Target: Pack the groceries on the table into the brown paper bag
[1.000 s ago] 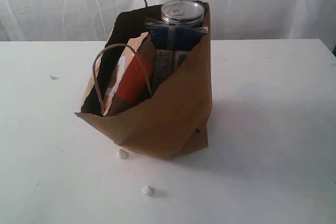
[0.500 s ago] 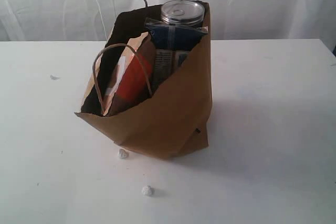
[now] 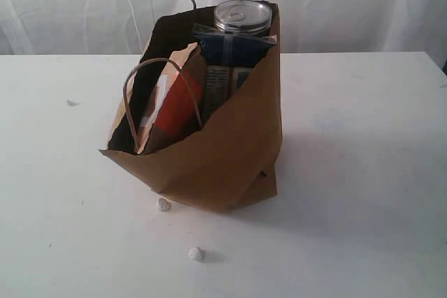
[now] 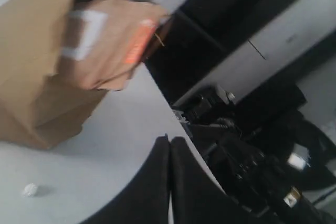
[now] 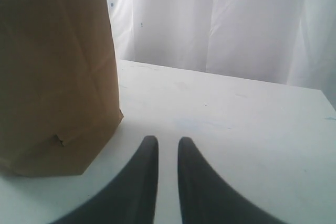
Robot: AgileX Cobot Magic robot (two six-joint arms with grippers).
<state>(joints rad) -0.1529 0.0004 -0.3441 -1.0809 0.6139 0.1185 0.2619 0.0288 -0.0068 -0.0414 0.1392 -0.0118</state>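
Observation:
The brown paper bag (image 3: 209, 165) stands on the white table (image 3: 363, 172), leaning, with its top open. Inside it I see a can with a silver pull-tab lid (image 3: 242, 17), a dark-blue packet (image 3: 234, 48) and a brown pouch with an orange strip (image 3: 174, 106). Neither gripper shows in the exterior view. My left gripper (image 4: 170, 140) is shut and empty, over the table's edge, apart from the bag (image 4: 31, 51) and the pouch (image 4: 110, 40). My right gripper (image 5: 168, 141) hovers well above the table beside the bag (image 5: 52, 77), jaws slightly apart with nothing between them.
Two small white crumpled bits (image 3: 164, 204) (image 3: 196, 253) lie on the table in front of the bag. A white curtain (image 3: 349, 5) hangs behind the table. Dark equipment (image 4: 252, 166) sits beyond the table edge in the left wrist view.

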